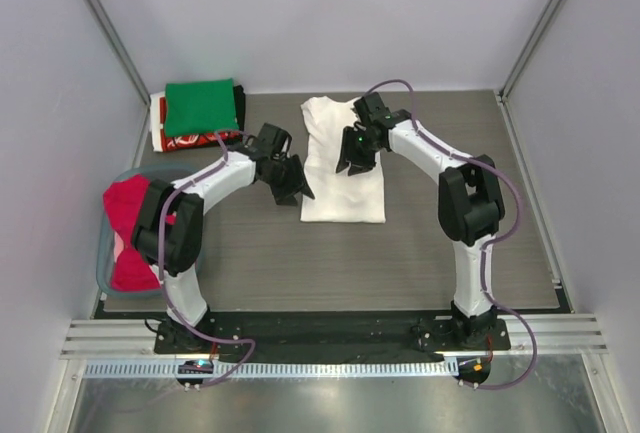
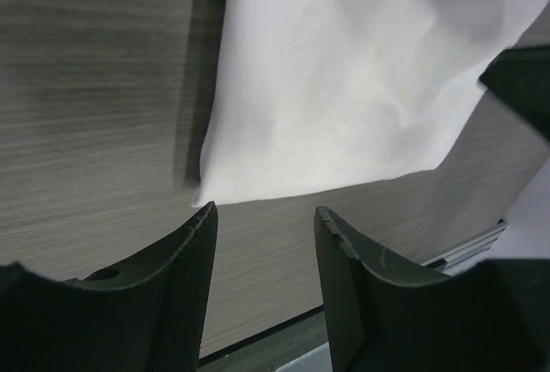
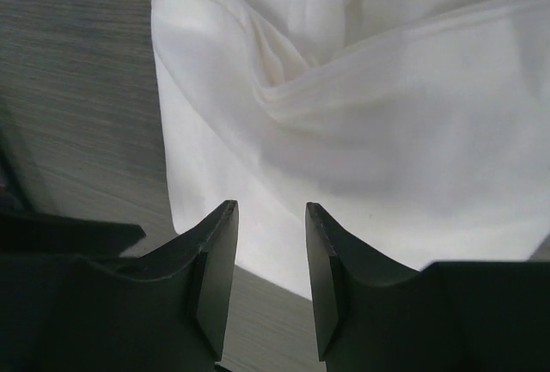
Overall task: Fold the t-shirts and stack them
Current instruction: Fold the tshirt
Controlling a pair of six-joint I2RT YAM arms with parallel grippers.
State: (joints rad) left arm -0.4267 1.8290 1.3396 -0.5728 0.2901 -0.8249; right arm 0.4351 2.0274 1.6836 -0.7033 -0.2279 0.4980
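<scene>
**White t-shirt on the bench, both tools unclenched**

In the top view, a white t-shirt point(image 1: 343, 178) is seen lying in a long, narrow shape at the middle of the bench point(image 1: 420, 263), its collar end toward the far wall. The left tool point(image 1: 297, 191) is held just beside the shirt's left edge, and the right tool point(image 1: 355, 160) is held above its upper half. At the far left corner, a folded stack is seen with a green t-shirt point(image 1: 200, 106) on top, red-and-white and black cloth showing beneath. A red t-shirt point(image 1: 127, 221) is draped in a grey-blue tub point(image 1: 103, 258) at the left edge.

In the left wrist view, the left tool point(image 2: 265, 213) is shown with its fingers parted and nothing grasped; bare bench point(image 2: 86, 88) is seen between them. A corner of the white t-shirt point(image 2: 344, 88) lies just beyond the tips.

In the right wrist view, the right tool point(image 3: 271, 209) is likewise shown parted and grasping nothing. It is held over the edge of the white t-shirt point(image 3: 387, 131), where soft folds are seen.
</scene>
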